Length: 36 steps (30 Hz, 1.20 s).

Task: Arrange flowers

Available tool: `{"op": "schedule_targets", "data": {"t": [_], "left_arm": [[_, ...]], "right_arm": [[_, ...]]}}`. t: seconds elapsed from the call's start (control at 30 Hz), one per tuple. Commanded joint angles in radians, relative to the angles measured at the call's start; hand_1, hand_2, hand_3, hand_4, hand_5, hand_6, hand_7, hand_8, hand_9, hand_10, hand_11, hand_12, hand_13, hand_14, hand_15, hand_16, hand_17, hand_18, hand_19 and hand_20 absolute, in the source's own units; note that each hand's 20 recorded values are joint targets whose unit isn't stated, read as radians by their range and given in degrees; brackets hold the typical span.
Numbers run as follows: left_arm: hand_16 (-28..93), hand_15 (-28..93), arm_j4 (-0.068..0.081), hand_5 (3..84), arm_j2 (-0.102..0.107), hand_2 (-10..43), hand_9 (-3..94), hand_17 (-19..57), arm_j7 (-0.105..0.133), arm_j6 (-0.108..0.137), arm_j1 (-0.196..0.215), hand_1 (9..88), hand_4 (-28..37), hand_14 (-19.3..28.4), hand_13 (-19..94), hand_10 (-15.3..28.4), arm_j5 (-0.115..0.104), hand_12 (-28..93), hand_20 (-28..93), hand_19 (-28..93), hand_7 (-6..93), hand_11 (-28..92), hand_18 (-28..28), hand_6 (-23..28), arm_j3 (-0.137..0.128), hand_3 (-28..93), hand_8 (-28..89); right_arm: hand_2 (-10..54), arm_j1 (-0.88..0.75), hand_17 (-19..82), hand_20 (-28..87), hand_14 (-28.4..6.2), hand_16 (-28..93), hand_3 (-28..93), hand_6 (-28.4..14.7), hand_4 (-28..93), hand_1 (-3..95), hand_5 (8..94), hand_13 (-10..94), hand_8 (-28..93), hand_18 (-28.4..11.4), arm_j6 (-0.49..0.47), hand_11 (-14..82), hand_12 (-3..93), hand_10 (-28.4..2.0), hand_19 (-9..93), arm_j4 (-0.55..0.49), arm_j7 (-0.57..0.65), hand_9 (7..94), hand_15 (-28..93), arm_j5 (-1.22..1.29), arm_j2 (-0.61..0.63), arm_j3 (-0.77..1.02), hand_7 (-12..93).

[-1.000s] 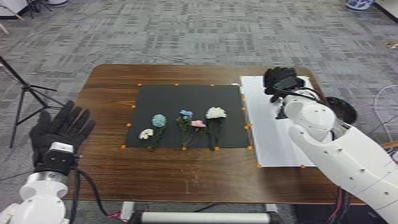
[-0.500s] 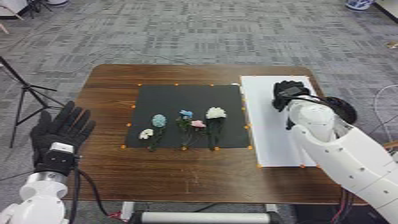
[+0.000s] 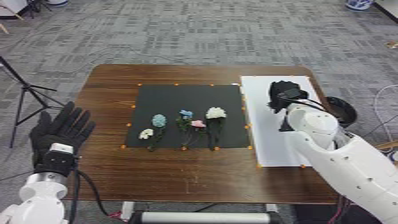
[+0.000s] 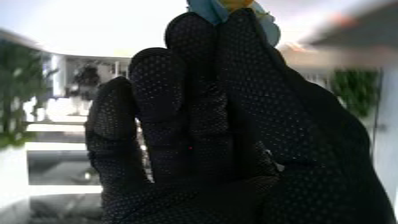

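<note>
Right hand over the white sheet, thumb and fingertips pinching a blue flower with a yellow centre. Grip looks to be at the very tips. Main risk: a small roll of thumb against fingers and the bloom turns or drops on the sheet, facing wrong. Squeezing harder to prevent that could crease the petals.

Cannot tell how the held stem hangs. If it slants under the glove, it may catch the sheet on lowering and tip the head over. Release is a likely trouble spot too: a petal snagging on the textured fabric could drag the flower out of place as the hand lifts.

Other flowers on the black mat: small white flower, pale blue flower, small blue flower, pink flower, large white flower. Blue and pink lie close; picking one could pull the other along.

Left hand released, palm up, fingers straight, at the table's left side. Little hazard there.
</note>
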Motion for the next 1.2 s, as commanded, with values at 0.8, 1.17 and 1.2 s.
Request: {"op": "schedule_targets", "data": {"t": [0.8,1.17,1.2], "left_arm": [[-6,26,0.005,40.6,-0.017,16.3,30.7,-6.9,-0.014,0.002,0.025,24.7,-28.3,15.3,22,14.6,0.005,7,10,28,14.1,20,12.4,7.8,0.002,69,-10],[-6,26,0.011,40.0,-0.017,16.4,29.2,-6.8,-0.012,0.004,0.019,24.7,-28.3,15.2,22,14.4,-0.034,7,9,28,14.0,19,12.3,7.9,-0.002,69,-10],[-6,26,0.011,40.0,-0.017,16.4,29.2,-6.8,-0.011,0.005,0.021,24.5,-28.3,15.3,22,14.4,-0.032,7,9,28,13.9,19,12.3,7.9,-0.003,69,-10]], "right_arm": [[-9.5,-0.217,34,43,-8.7,50,71,2.1,-28,59.7,71.5,64,6,-23.3,0.058,20.4,54.5,-6.8,81,-0.247,-0.024,83.7,57,-0.08,-0.125,-0.006,46],[-9.5,-0.215,32,42,-9.2,44,70,0.0,-28,55.6,68.6,61,0,-23.2,0.11,15.1,45.5,-8.2,81,-0.237,0.0,80.1,56,-0.084,-0.138,-0.026,36],[-9.5,-0.218,32,42,-9.0,43,70,-0.2,-28,55.4,68.5,61,1,-23.2,0.107,13.9,44.3,-8.2,81,-0.241,0.003,79.7,56,-0.085,-0.134,-0.024,33]]}}
